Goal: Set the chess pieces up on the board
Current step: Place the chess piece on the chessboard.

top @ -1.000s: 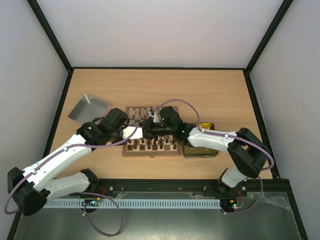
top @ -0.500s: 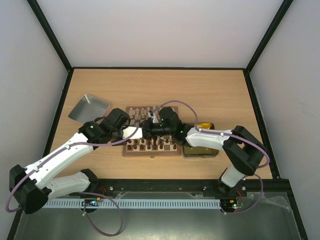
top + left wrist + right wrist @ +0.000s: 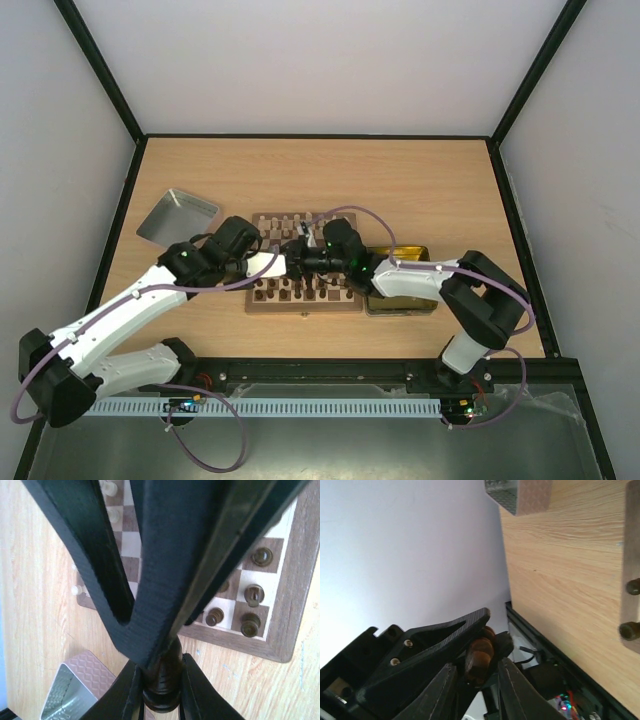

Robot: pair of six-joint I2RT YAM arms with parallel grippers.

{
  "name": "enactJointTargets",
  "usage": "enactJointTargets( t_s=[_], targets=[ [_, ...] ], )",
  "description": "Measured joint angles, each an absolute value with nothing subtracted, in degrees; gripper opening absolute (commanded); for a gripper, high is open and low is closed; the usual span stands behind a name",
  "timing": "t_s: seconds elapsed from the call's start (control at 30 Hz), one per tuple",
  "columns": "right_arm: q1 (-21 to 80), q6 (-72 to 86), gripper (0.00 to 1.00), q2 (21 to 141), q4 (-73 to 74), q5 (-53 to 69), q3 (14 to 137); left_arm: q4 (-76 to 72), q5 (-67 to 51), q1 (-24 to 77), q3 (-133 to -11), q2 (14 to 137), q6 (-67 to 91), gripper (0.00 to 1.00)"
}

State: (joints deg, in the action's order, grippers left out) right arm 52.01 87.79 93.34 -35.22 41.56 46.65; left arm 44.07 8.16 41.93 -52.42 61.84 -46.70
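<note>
Left wrist: left gripper (image 3: 161, 677) pinches a dark chess piece (image 3: 161, 695). Right gripper (image 3: 476, 679) straddles the same piece, can't tell if it grips. Both meet over the middle of the board (image 3: 300, 308). More dark pieces (image 3: 252, 595) stand on its near rows.

Left gripper (image 3: 284, 263), right gripper (image 3: 298, 258) tip-to-tip over board (image 3: 300, 308)

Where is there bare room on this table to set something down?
Bare table spans the strip from the board to the back wall, plus the far corner beyond the yellow tin. A narrower strip lies between the board and the front rail. Crowded: above the board, where the left gripper and right gripper meet on one dark piece.
</note>
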Motion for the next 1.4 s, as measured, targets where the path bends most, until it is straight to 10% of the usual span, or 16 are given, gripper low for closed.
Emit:
enactJointTargets(
  t_s=[0.9, 1.4],
  targets=[
    [52.62, 96.07, 0.14, 91.11, -48.56, 39.51, 41.80, 32.97, 6.48, 41.60, -48.75, 57.36, -45.41, 0.02],
    [53.43, 90.21, 0.29, 91.05, -43.57, 41.32, 43.68, 36.23, 5.04, 41.45, -48.82, 55.22, -44.77, 0.03]
  ],
)
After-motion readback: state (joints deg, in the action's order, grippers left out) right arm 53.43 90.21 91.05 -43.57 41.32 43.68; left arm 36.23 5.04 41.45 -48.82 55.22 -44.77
